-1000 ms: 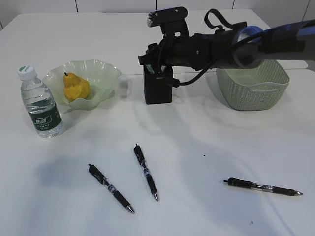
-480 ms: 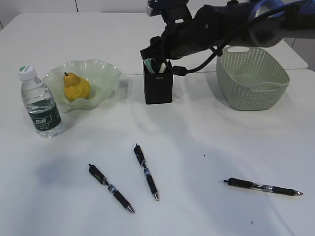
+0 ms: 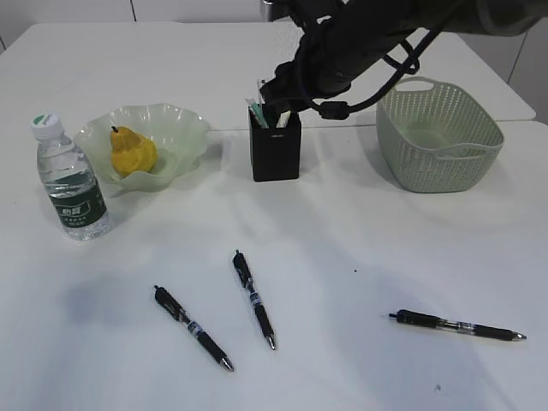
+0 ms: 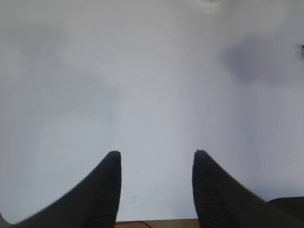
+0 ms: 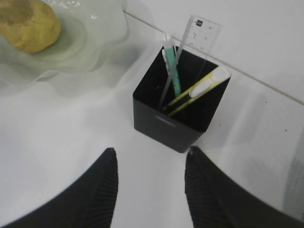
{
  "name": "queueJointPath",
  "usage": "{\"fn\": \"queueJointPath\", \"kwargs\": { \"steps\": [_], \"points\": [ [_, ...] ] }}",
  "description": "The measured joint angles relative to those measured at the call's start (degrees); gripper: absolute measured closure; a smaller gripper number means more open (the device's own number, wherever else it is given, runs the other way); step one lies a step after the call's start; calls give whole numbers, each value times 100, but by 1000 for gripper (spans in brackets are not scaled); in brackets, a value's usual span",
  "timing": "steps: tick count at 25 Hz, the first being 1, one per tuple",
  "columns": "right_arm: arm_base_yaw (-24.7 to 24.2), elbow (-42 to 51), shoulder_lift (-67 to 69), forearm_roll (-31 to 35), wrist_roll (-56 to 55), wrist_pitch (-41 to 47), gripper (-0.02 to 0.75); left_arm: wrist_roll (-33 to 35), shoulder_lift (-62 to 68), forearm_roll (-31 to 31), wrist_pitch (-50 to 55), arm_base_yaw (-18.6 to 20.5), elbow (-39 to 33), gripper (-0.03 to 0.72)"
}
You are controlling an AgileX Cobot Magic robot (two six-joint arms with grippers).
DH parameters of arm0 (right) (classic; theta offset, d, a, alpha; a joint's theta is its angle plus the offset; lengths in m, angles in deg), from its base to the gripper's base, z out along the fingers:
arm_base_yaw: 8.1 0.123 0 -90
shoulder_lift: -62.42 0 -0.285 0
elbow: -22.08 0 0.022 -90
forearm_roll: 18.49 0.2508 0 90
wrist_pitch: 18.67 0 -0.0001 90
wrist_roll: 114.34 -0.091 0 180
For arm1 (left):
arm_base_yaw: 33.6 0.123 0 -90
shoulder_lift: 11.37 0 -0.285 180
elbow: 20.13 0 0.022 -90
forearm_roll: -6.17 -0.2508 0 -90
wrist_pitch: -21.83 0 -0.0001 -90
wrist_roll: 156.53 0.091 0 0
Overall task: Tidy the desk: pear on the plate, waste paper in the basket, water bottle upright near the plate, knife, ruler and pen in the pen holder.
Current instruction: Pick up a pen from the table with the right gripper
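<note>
The right hand (image 5: 151,161) hangs above the desk (image 3: 360,240) with its two dark fingers (image 5: 107,178) spread about halfway and nothing between them; in its wrist view the gap points at the near wall of the pen holder (image 5: 178,111) without touching it. In the exterior view the right arm reaches in from the upper right and hides the space just above and behind the holder. The black square pen holder stands upright and contains the clear ruler (image 5: 190,52) leaning toward its back corner, a green-bodied pen or knife (image 5: 173,71) and a yellow and white one (image 5: 202,88) slanting to the right; which is the knife I cannot tell. The left hand (image 4: 156,156) is likewise about half open and empty, over a bare white stretch of desk in its wrist view. To the left of the holder the pale green plate (image 3: 184,128) with a ruffled rim carries the yellow pear (image 3: 131,152). The water bottle (image 3: 70,180) stands upright just beside the plate's left edge, cap on. To the right of the holder sits the grey-green basket (image 3: 441,137); its contents are not clear. Three black pens lie flat on the near part of the desk: one left pen (image 3: 193,328), a middle pen (image 3: 254,300) near it, and a right pen (image 3: 458,325) well apart.
</note>
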Motion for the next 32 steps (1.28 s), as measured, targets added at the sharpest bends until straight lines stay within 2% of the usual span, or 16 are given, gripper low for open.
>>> {"fn": "queueJointPath", "kwargs": {
  "steps": [7,16,21,32],
  "points": [
    [0,0,-329,-307,24,1314,364,0,0,0,0,0,0,346],
    [0,-2,-983,-1266,24,2740,363,0,0,0,0,0,0,346],
    [0,-12,-1178,-1395,28,3562,364,0,0,0,0,0,0,346],
    [0,59,-1422,-1000,82,3740,365,0,0,0,0,0,0,346]
  ]
}}
